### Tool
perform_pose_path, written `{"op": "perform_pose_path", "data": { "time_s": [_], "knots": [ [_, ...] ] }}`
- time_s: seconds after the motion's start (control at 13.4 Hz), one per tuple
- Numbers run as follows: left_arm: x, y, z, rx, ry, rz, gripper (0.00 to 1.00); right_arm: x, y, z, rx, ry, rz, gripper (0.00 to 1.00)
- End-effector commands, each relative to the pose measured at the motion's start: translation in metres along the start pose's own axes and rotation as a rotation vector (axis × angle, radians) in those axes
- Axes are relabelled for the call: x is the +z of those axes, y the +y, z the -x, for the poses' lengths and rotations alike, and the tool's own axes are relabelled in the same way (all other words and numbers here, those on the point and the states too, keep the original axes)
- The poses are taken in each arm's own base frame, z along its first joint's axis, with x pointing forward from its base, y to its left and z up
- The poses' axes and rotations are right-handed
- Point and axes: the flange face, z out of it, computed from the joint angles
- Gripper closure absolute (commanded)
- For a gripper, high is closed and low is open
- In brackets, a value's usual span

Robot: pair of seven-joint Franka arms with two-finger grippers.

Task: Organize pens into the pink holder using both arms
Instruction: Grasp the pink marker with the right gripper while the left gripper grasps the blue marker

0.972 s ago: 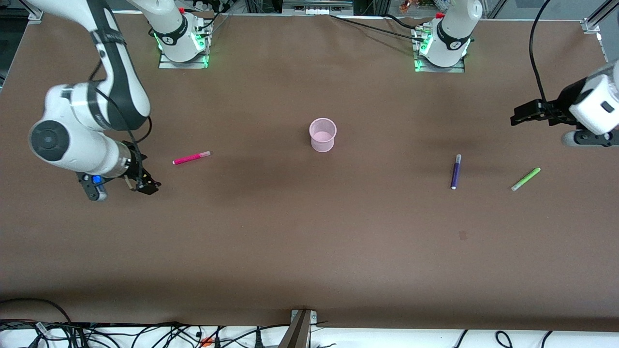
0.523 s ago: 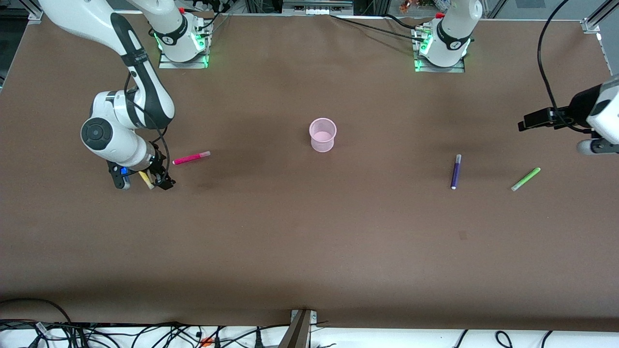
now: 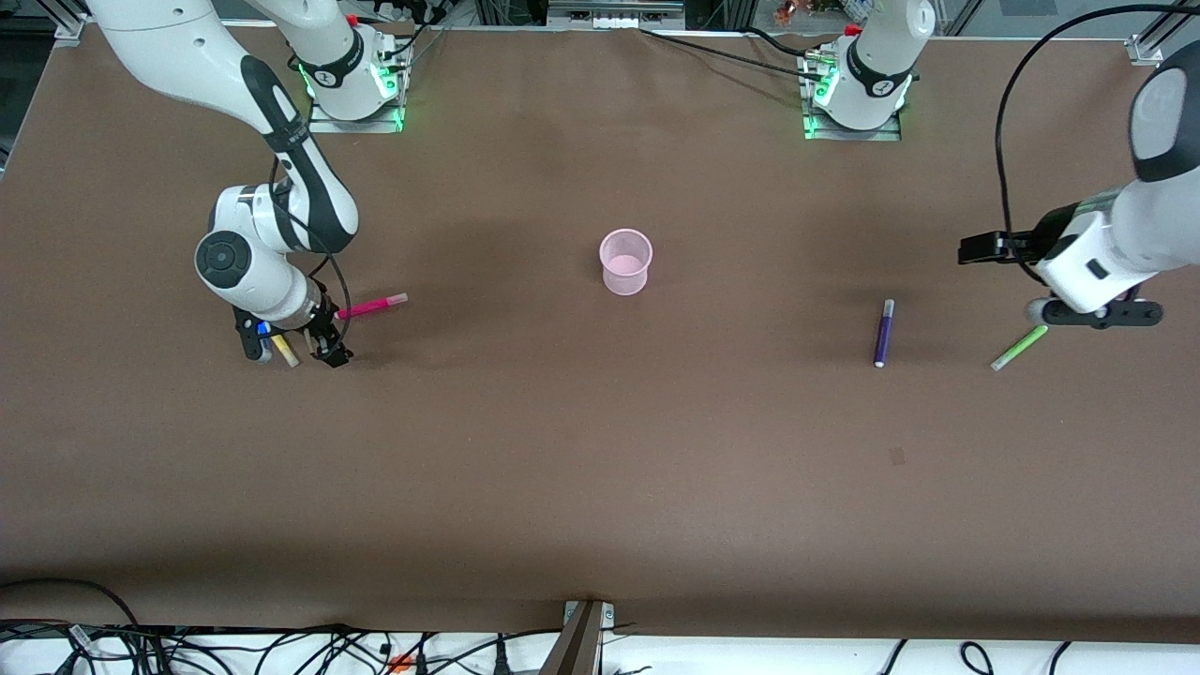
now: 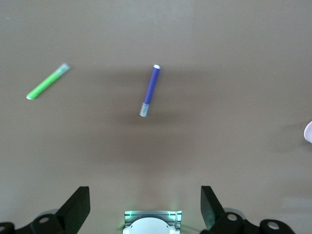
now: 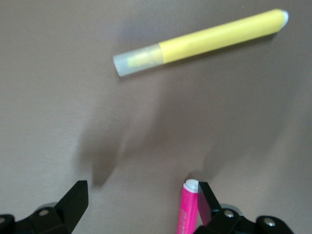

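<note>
Currently, front view: right gripper (image 3: 319,349) low over yellow pen (image 3: 284,351), jaws apart, nothing held; left gripper (image 3: 980,248) empty, spread, above table w/ green pen (image 3: 1019,347) below its wrist. Pink holder (image 3: 625,262) well apart, empty.
Left wrist view: purple pen (image 4: 149,90) ahead.
Right wrist view: magenta pen (image 5: 187,208) touching 1 finger (image 5: 207,202); risk: nudged away on descent.
</note>
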Motion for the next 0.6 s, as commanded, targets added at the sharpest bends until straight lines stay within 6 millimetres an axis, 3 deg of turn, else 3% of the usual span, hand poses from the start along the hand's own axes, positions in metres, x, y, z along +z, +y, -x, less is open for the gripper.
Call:
{"op": "perform_pose_path", "data": {
  "time_s": [0.0, 0.22, 0.37, 0.52],
  "knots": [
    [0.038, 0.01, -0.006, 0.01, 0.023, -0.021, 0.0, 0.002, 0.008, 0.01, 0.021, -0.01, -0.004, 0.01],
    [0.113, 0.016, -0.015, 0.026, 0.104, -0.029, 0.0, 0.0, 0.012, 0.016, 0.018, -0.015, -0.002, 0.01],
    [0.163, 0.016, -0.018, 0.035, 0.173, -0.027, 0.0, -0.006, 0.016, 0.018, 0.013, -0.016, -0.005, 0.3],
    [0.212, 0.017, -0.023, 0.066, 0.224, -0.023, 0.0, -0.007, 0.016, 0.021, 0.003, -0.019, -0.003, 0.85]
  ]
}}
